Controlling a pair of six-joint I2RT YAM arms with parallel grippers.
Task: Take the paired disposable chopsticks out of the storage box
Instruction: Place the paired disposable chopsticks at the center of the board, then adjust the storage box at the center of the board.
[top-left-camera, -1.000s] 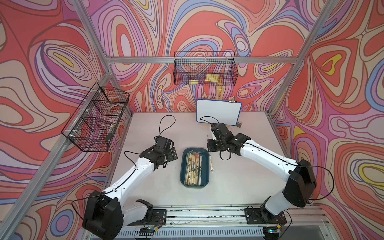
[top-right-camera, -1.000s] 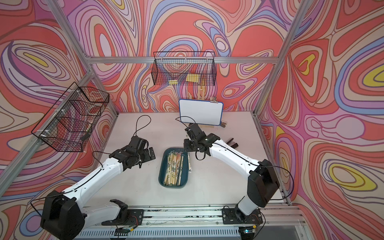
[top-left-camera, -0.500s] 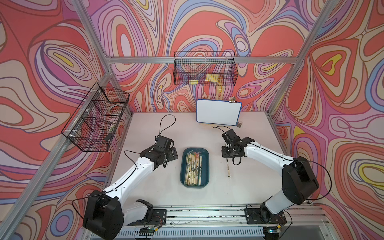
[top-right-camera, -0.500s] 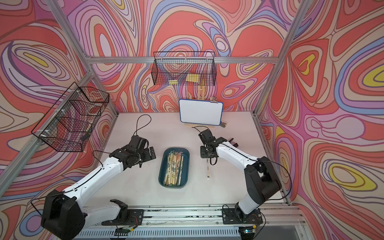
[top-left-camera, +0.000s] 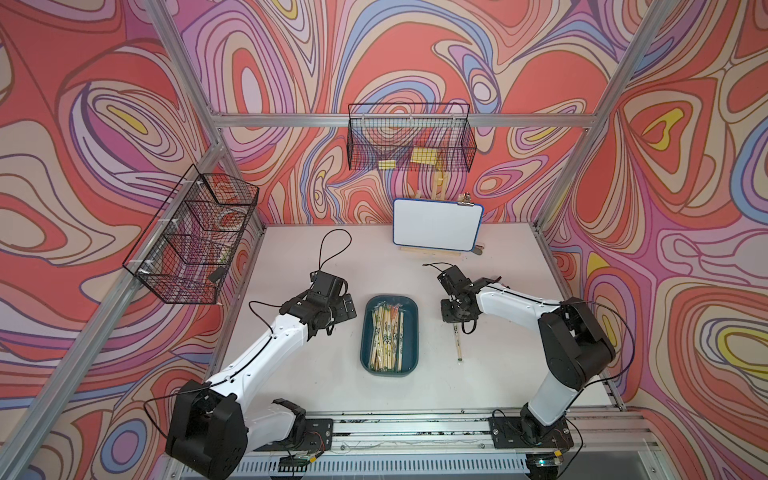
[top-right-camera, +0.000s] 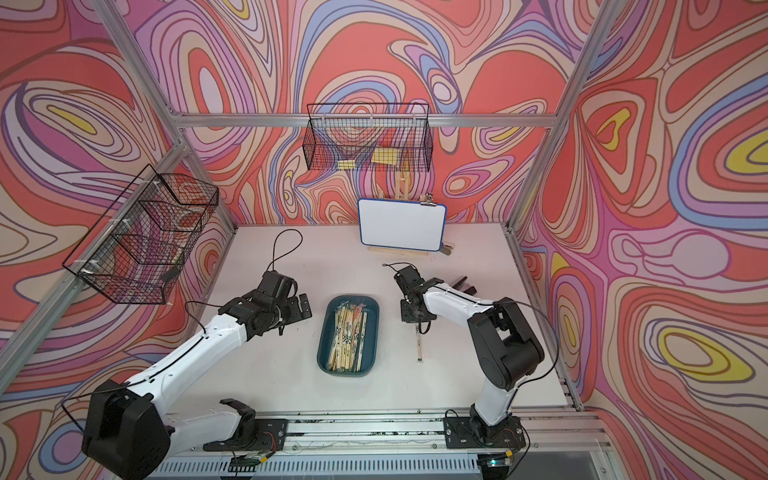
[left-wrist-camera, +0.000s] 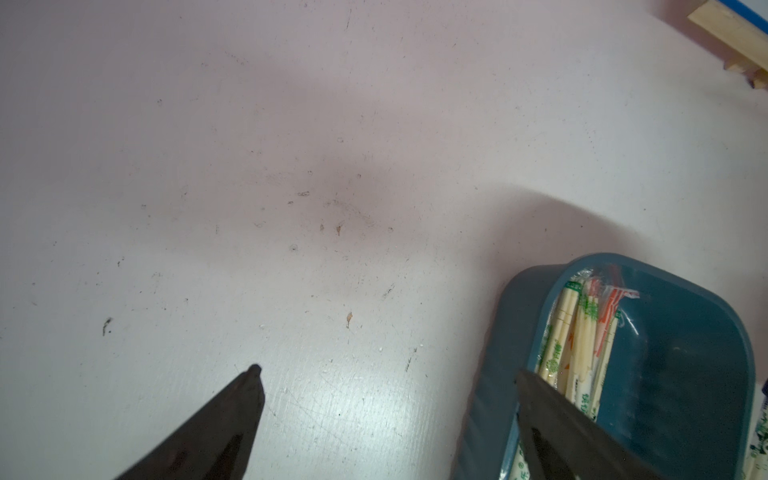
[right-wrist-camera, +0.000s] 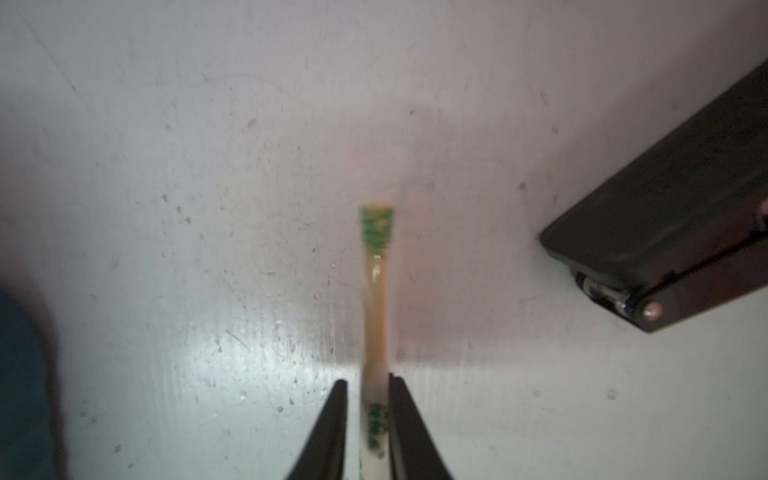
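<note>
Right wrist: right pincer (right-wrist-camera: 368, 377) straddles chopstick pair (right-wrist-camera: 376, 291), grip unclear; left wrist: left pincer (left-wrist-camera: 387, 370) spread beside storage box (left-wrist-camera: 519, 299).

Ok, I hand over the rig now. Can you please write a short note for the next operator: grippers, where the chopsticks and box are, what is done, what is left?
Left gripper: wide open, empty, beside the storage box, with one finger over its rim.
Right gripper: jaws slightly parted around one chopstick pair; a gap shows on one side, so no firm clamp.
That pair appears to lie on the table, outside the box, on the right arm's side.
Done: one pair is out.
Left: many pairs are in the box, to be taken out.
</note>
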